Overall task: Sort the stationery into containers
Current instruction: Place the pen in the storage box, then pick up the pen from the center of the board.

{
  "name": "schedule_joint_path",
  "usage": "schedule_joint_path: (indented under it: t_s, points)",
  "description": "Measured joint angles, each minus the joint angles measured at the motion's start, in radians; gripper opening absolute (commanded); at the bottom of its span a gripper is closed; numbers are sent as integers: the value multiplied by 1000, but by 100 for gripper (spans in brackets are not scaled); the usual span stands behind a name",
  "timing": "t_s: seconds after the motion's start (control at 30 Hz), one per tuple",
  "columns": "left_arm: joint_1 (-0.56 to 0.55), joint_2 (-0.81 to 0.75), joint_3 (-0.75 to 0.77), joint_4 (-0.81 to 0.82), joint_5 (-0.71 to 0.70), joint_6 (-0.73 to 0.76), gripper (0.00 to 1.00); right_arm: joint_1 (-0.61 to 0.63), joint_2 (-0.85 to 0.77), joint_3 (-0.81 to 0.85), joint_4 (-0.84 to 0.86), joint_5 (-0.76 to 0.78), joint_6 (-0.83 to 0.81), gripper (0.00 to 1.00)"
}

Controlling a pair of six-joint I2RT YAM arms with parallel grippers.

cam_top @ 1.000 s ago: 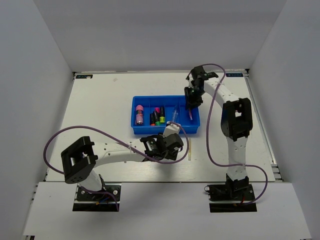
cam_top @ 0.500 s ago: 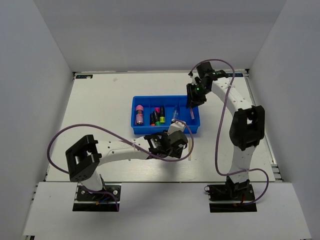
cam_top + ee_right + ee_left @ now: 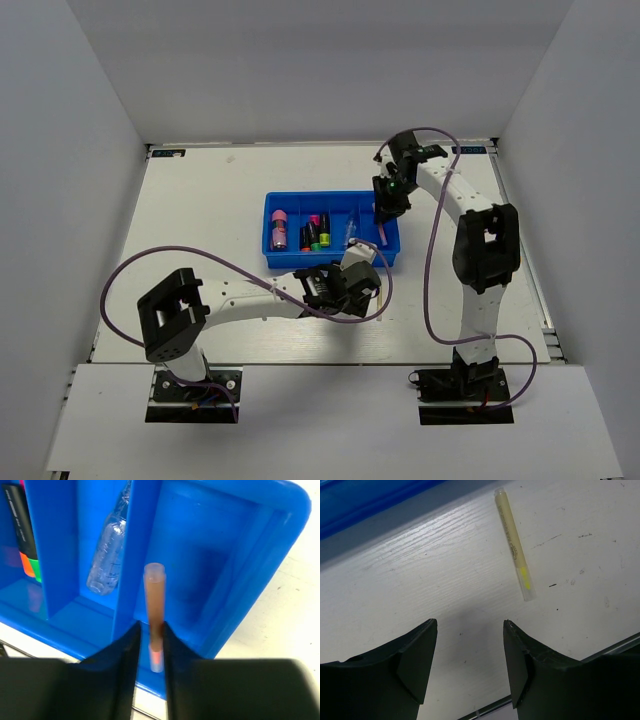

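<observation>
Left gripper point(image 3: 470, 647), jaws apart, has slid right toward pale stick point(image 3: 514, 545) on counter point(image 3: 420, 585); right gripper point(image 3: 150, 632) clamping reddish stick point(image 3: 154, 597) should lower it inside right-end compartment of blue tray point(image 3: 245, 540) before releasing.

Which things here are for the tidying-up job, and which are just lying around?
For the job: blue tray; highlighters in it; reddish pen in the right gripper; yellow pen on the table by the open left gripper.
Just there: purple cables; white walls.
</observation>
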State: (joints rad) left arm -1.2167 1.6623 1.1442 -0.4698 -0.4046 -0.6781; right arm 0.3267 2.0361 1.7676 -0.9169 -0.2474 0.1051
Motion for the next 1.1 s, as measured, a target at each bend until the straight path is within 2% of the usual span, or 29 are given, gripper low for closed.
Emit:
schedule_joint_path:
  t_s: [0.03,0.1,0.17,0.33,0.4,0.43,0.5,0.53,0.6,0.63,0.67,0.7,0.77,0.8,0.83,0.87,0.93,1.0,1.03,1.07,1.1]
  points:
    - [0,0,0,0,0,0,66,0,2,0,0,2,-1,13]
    - [0,0,0,0,0,0,66,0,2,0,1,5,-6,16]
    - [0,0,0,0,0,0,66,0,2,0,3,6,-8,25]
    - [0,0,-2,0,0,0,66,0,2,0,6,10,-9,58]
    - [0,-3,-7,1,-1,-1,66,0,2,0,7,10,-7,61]
    - [0,-4,-10,1,-1,-1,66,0,2,0,7,10,-8,52]
    - [0,-5,-14,1,-2,-2,66,0,2,-1,7,10,-13,13]
    - [0,-7,-19,1,-2,-2,66,0,2,-1,8,10,-13,3]
    - [0,-8,-24,1,-3,-3,66,0,2,-1,9,10,-7,8]
    - [0,-8,-24,0,-3,-3,66,0,2,-1,8,11,-4,16]
    - [0,-8,-24,0,-3,-3,66,0,2,-1,9,11,-3,34]
    - [0,-8,-24,0,-3,-3,66,0,2,-1,9,10,-5,39]
    - [0,-9,-24,1,-3,-3,62,0,2,-1,9,9,-6,42]
    - [0,-9,-24,1,-3,-4,60,0,1,-2,10,5,-7,36]
    - [0,-9,-24,1,-3,-3,58,0,-3,-8,13,-2,-9,25]
    - [0,-9,-24,2,-3,-2,56,0,-9,-18,15,-9,-14,0]
    - [0,-8,-21,2,-2,3,47,0,-42,-59,33,-14,-29,0]
    - [0,8,5,-1,0,16,45,0,-124,-142,52,-1,-39,0]
    - [0,24,28,0,1,24,45,0,-196,-207,76,18,-47,13]
    - [0,41,51,0,2,32,45,0,-264,-262,93,45,-55,62]
    - [0,60,77,2,3,36,53,-2,-341,-316,105,76,-63,66]
